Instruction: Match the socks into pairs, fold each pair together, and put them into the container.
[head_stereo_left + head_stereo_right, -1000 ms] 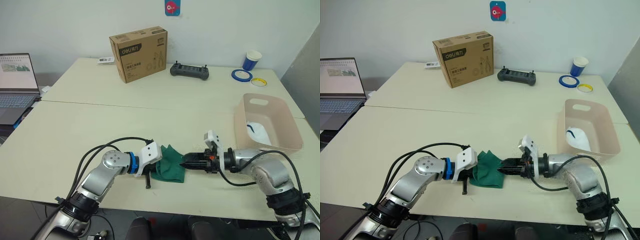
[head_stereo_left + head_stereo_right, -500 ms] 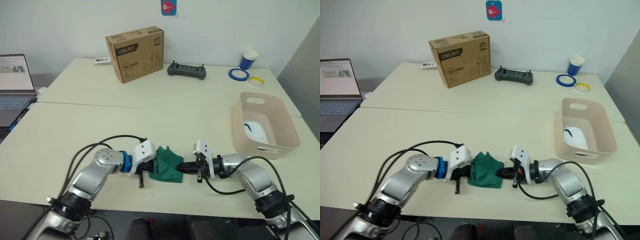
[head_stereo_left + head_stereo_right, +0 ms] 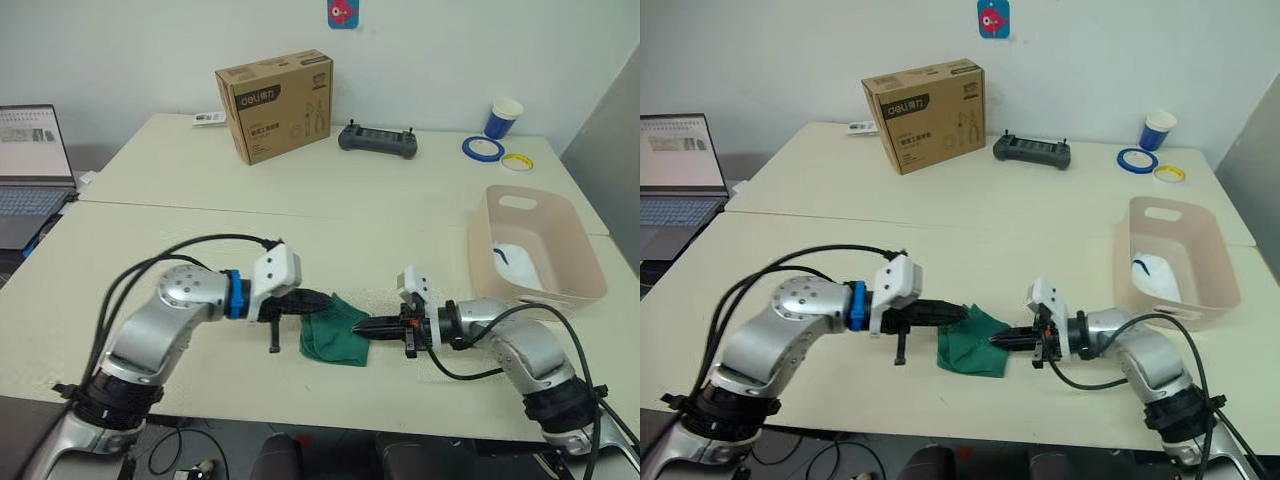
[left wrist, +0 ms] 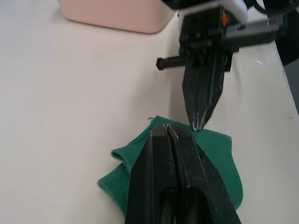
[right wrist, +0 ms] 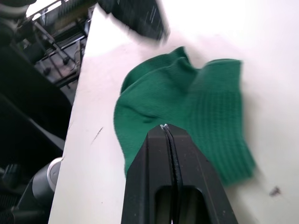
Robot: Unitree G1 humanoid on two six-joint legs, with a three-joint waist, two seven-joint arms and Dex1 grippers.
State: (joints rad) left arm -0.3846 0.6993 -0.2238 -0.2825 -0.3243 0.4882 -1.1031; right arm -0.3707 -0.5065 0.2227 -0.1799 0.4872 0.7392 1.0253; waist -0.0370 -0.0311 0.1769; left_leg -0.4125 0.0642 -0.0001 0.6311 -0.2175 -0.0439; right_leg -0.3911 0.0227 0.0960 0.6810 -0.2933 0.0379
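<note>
Since the earlier frames, the left gripper has drawn back from the folded dark green socks and now sits at their upper left edge, its two black fingers pressed together with nothing between them, tips over the fabric as the left wrist view shows. Opposite it, the right gripper lies low on the table with its fingers also closed to a point, the tip at the right edge of the green fabric; whether it pinches the cloth cannot be told. Both arms lie nearly flat across the near edge of the table, forearms pointing inward toward each other, the left elbow raised higher than a second ago. The green socks rest as a rumpled folded bundle between the two grippers, near the front edge of the table. To the right and well apart stands the pinkish-beige container, holding a white sock with a small dark mark against its near left side; any further contents cannot be made out. On the far table stand a brown cardboard box, a dark handheld controller, a blue cup and two tape rolls. A laptop sits at the far left.
</note>
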